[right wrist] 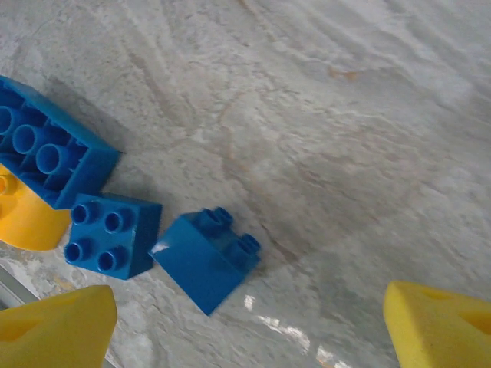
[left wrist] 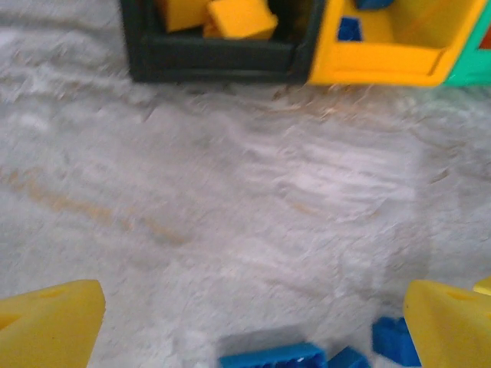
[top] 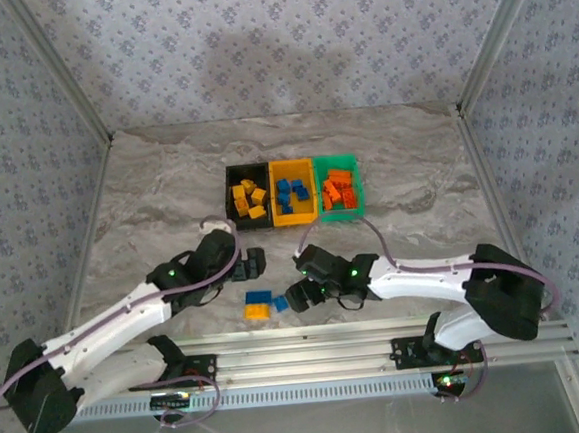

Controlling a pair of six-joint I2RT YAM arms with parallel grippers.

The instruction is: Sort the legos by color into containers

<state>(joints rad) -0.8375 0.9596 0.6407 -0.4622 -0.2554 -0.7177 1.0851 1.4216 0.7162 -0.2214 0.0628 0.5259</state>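
Near the front of the counter (top: 147,188) a few loose legos (top: 264,305), blue plus one yellow-orange, lie clustered, with the right pincer (right wrist: 249,314) over them, spread wide and empty. Just beyond, the left pincer (left wrist: 253,307) gapes fully, holding nothing, above bare counter. Farthest, the containers (top: 269,168) stand in a row: black bin (top: 232,221) with yellow-orange bricks, yellow-orange bin (top: 295,219) with blue, green bin (top: 340,213) with red-orange.
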